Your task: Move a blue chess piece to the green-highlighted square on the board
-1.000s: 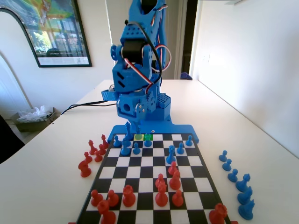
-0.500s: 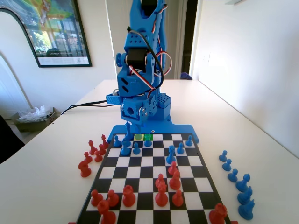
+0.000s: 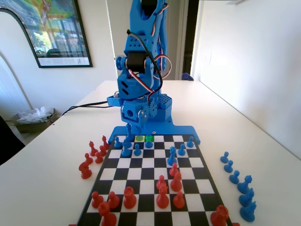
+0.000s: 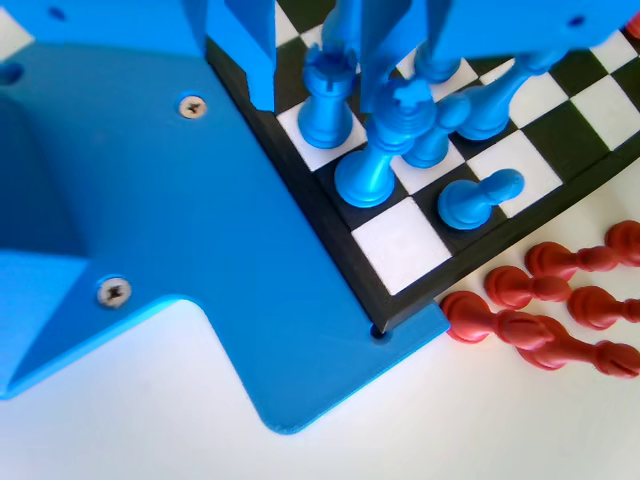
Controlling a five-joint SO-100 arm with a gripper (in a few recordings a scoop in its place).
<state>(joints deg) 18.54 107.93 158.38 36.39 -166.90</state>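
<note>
My gripper hangs low over the board's far left corner, close to the arm's base. In the wrist view the gripper has its jaws apart, and a blue castle-topped piece stands right under the gap. A taller blue crowned piece stands beside it. A short blue pawn stands one square further out, clear of the jaws. The green-highlighted square lies in the far row, right of a paler yellow square. A blue piece stands just in front of the green-highlighted square.
Red pieces stand off the board on the left of the fixed view, seen also in the wrist view as red pieces. Several blue pieces line the table on the right. More red pieces fill the near rows.
The arm's upper part has swung slightly to the right and turned at the wrist. The gripper stays low over the same far left corner. No piece on the board has moved.
</note>
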